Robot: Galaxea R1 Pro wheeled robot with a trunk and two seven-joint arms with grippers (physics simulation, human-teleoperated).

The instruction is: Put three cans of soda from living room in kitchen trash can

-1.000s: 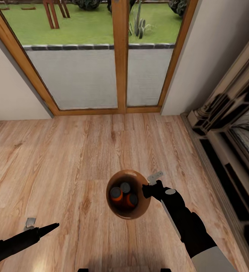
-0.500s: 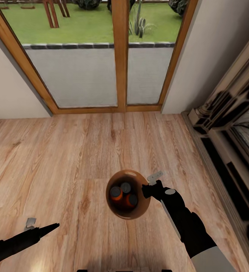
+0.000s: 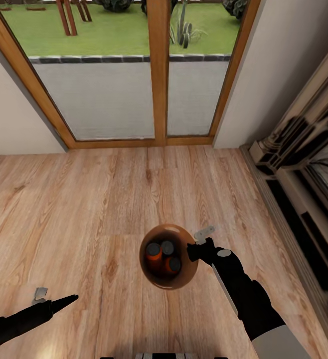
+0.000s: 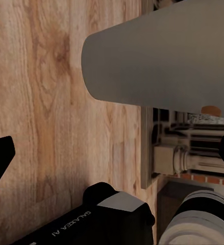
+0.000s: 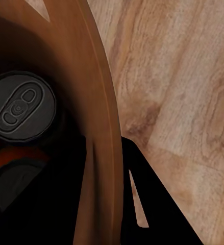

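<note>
Held above the wood floor, the tash can (image 3: 180, 233) shows its coppery-brown inside, and three orange cans of soda (image 3: 154, 250) stand in it with grey tops up. My right gripper (image 3: 193, 248) is shut on the bin's rim at its right side. In the right wrist view a can top (image 5: 21, 108) sits inside the brown wall (image 5: 97, 102), with a black finger (image 5: 152, 204) outside the rim. My left gripper (image 3: 52, 297) hangs open low at the left, holding nothing. The left wrist view shows the bin's grey outside (image 4: 163, 61).
Wood-framed glass doors (image 3: 154, 75) stand straight ahead with lawn beyond, flanked by pale walls. A dark and cream fireplace surround (image 3: 303, 164) runs along the right side. Light plank floor (image 3: 84, 209) stretches from me to the doors and off to the left.
The whole view has shifted slightly, so the camera has moved. Both arms and the bin keep their places in the picture. The cans have slid a little inside the bin.
</note>
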